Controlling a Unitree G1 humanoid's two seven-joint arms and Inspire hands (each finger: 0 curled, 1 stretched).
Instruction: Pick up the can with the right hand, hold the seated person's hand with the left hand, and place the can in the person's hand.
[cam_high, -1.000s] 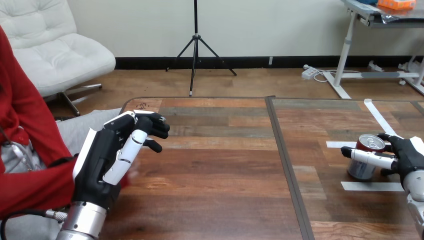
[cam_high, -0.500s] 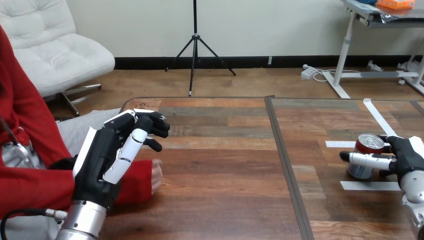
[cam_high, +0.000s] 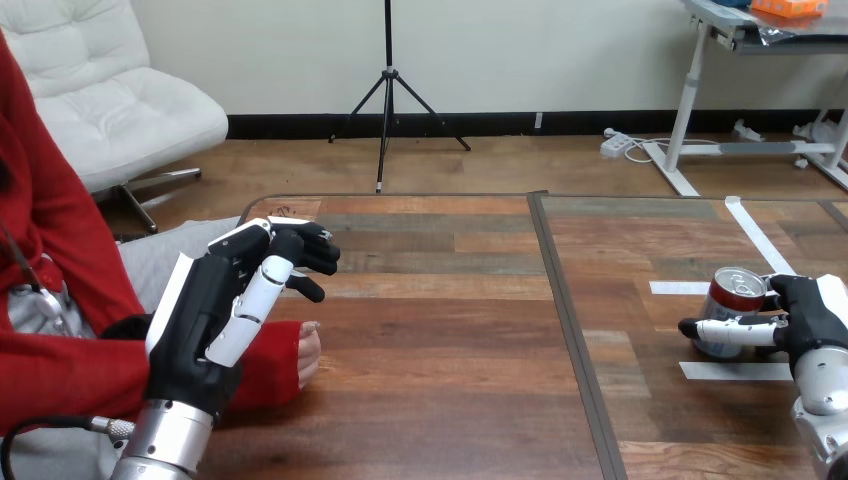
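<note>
A silver can (cam_high: 728, 303) with a red top stands on the wooden table (cam_high: 440, 330) at the right. My right hand (cam_high: 812, 318) is closing on the can: its thumb (cam_high: 724, 328) lies across the can's lower front and its fingers (cam_high: 787, 288) curl behind it. My left hand (cam_high: 205, 318) hangs raised over the table's left side, open with its fingers (cam_high: 305, 252) loosely bent, and holds nothing. The person's hand (cam_high: 309, 351), in a red sleeve, rests loosely closed on the table just right of my left hand, partly hidden behind it. I cannot tell whether they touch.
White tape strips (cam_high: 735, 371) mark the table around the can, and one more (cam_high: 756, 236) runs toward the far edge. A dark seam (cam_high: 566, 320) splits the tabletop from front to back. Open wood lies between the person's hand and the can.
The person's hand has come out onto the table from behind my left hand. My right thumb has slid lower on the can. My left hand has held still.
</note>
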